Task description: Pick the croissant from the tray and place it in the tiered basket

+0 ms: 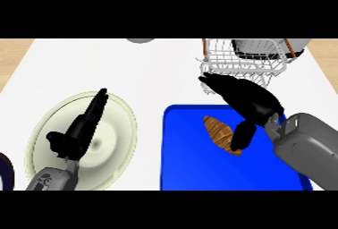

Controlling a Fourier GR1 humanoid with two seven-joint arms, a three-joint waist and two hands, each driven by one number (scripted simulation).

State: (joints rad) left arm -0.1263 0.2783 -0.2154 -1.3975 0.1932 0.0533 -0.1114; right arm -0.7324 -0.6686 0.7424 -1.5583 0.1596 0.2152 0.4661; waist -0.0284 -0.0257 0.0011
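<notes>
**White counter, croissant on the blue tray under the right hand**

White counter [79,67] fills the head view, with strips of wood-coloured surface at both upper corners. On the right half lies a blue tray [198,170], and the croissant [218,130] rests on it near the tray's upper middle, brown and striped, lying at a slant. The right hand [247,96] hangs over the tray's far edge, its fingers [214,81] stretched straight toward the tiered basket [241,67], their tips at the basket's near rim. Its thumb [243,135] points down and overlaps the croissant's right end; whether it touches the pastry cannot be told. The fingers are not curled round anything.

The tiered basket is white wire and stands at the counter's far right, just beyond the tray; a grey and dark rounded thing shows through its top.

On the left a pale cream plate [119,112] lies on the counter. The left hand [79,129] shows above it, fingers straight and pointing away from the robot, holding nothing. A grey round object [141,40] sits at the counter's far edge.
</notes>
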